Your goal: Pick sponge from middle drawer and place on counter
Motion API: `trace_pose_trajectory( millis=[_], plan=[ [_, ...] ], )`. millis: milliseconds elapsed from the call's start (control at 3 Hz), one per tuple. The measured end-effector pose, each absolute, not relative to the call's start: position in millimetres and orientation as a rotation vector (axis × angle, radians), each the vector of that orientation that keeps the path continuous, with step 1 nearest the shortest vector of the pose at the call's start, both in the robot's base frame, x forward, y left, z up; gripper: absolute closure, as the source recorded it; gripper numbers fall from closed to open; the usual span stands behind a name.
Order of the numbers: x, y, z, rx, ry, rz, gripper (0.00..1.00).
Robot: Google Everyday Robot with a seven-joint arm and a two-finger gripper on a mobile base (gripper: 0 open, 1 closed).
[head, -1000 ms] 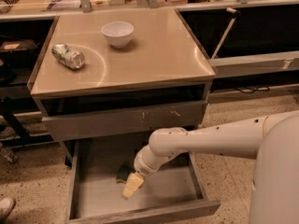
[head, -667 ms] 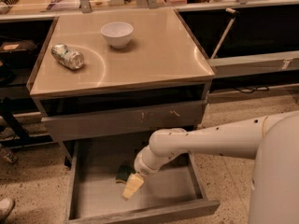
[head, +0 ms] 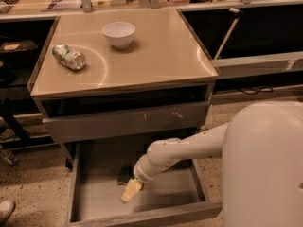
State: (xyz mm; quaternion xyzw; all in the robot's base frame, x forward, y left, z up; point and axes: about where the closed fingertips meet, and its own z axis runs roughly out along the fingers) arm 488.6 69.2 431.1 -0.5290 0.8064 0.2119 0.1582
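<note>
Nearest the camera, behind the low front wall of the middle drawer (head: 142, 217), the robot's pale arm is reaching down from the right and pointing the gripper (head: 131, 191) at the grey floor, a little left of the drawer's middle. Whether the gripper is open or closed is not showing from this angle. Just beyond its tip, towards the back of the drawer and a shade to the left, the sponge (head: 124, 174) is lying on the floor as a dark green patch. The wrist is partly hiding it, so its long axis is not reading clearly, nor whether it is touching the tip or only lying beside it. In my judgement the coming move is hanging on this: the tip is sitting on the near side of the sponge rather than over it, so the gripper is needing to shift towards the cabinet before taking hold. Farther up, a scratched drawer front (head: 118, 122) is facing out, and above it the counter (head: 161, 56) is carrying a crushed can (head: 69, 56) on its left and a white bowl (head: 119, 33) farther back.
</note>
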Motion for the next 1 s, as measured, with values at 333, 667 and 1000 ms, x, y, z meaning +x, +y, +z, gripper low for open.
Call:
trace_pose_trajectory(
  millis=[333,667,1000],
  plan=[
    [501.8,67.0,407.9,-1.480,2.324,0.586,0.00],
    [508.1,67.7,386.4,-1.455,2.341,0.596,0.00],
    [514.8,73.0,368.8,-1.441,2.349,0.617,0.00]
  ],
)
